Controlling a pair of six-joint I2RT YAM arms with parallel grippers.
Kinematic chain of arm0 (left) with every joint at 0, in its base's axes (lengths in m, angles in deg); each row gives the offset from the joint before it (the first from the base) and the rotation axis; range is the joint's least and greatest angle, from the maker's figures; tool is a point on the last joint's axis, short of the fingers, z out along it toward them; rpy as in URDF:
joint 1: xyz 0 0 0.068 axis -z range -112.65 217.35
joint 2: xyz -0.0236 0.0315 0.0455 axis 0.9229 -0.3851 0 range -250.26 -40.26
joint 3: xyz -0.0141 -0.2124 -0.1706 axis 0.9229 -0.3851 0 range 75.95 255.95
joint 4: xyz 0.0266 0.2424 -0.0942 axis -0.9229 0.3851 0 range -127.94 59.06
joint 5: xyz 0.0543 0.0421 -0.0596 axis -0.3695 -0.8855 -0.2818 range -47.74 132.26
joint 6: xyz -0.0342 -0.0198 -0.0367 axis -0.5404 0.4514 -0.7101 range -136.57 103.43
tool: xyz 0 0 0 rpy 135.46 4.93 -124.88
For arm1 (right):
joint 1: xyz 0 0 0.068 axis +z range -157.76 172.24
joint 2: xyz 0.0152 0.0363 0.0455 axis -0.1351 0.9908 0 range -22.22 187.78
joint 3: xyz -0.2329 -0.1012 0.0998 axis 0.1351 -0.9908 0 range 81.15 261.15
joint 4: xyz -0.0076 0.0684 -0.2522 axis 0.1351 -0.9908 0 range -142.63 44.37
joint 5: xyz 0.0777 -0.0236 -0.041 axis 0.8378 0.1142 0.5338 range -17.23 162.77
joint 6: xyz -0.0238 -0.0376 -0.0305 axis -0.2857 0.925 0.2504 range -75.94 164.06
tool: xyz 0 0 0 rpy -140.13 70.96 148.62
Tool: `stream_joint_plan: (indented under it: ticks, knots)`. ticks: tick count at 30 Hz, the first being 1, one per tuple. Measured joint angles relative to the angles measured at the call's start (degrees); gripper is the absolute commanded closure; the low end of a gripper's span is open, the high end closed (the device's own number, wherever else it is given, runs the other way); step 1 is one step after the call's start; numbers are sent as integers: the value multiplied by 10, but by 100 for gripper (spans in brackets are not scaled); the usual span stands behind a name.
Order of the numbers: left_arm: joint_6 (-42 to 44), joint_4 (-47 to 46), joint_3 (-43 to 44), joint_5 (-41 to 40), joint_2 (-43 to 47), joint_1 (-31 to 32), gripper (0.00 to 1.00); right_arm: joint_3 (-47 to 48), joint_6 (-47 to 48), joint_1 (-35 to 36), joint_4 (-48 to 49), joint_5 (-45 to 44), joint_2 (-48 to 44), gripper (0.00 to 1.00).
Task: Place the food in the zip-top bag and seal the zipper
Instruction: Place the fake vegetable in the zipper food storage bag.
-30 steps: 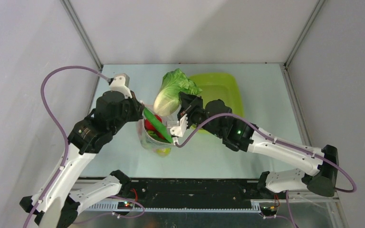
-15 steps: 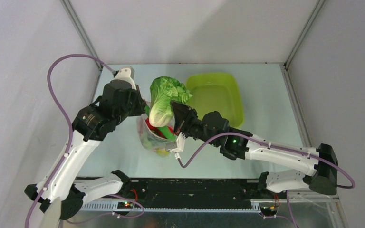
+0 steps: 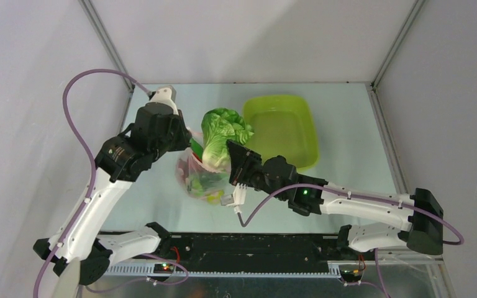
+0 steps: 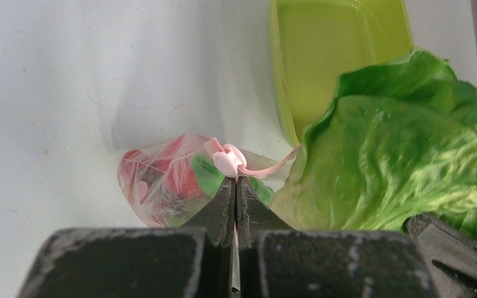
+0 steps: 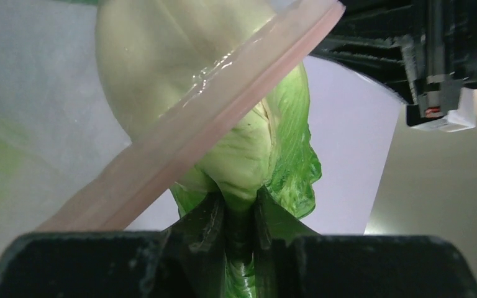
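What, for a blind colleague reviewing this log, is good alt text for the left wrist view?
The left gripper pinches the pink zipper of a clear zip-top bag holding red and green food. A large lettuce fills the right side; a lime-green tray lies beyond.

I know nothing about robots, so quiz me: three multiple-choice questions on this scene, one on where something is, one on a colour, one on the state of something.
1. Where does the lime-green tray sit?
A. On the far side, right of the lettuce
B. At the table's left edge
C. Beside the arm bases

2. What colour is the strip along the mouth of the bag?
A. Blue
B. Pale pink
C. Black

3. What state is the right end effector in?
A. Open and empty
B. Shut on the tray's rim
C. Shut on the lettuce

Answers:
1 A: the overhead view shows it beyond and right of the lettuce.
2 B: both wrist views show it pink.
3 C: its own camera shows the fingers clamped on the lettuce.
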Motion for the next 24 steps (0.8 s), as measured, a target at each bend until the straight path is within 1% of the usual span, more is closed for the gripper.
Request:
stream_joint_plan:
  ticks: [4, 11, 14, 19, 22, 24]
  knots:
    - [-2, 1, 6, 0, -9, 0, 100, -1, 2, 5, -7, 26, -6, 77]
    - [-5, 1, 17, 2, -36, -1, 100, -1, 6, 7, -54, 87, -6, 77]
    - [-6, -1, 17, 9, -40, -3, 100, -1, 6, 7, -93, 105, -9, 80]
    - [-6, 8, 31, 25, -52, -3, 100, 5, 10, 12, -168, 132, -9, 81]
    - [-6, 10, 33, 39, -54, -3, 100, 33, 10, 15, -229, 138, -8, 81]
    - [-5, 10, 33, 49, -54, -3, 100, 46, 10, 16, -250, 143, -6, 81]
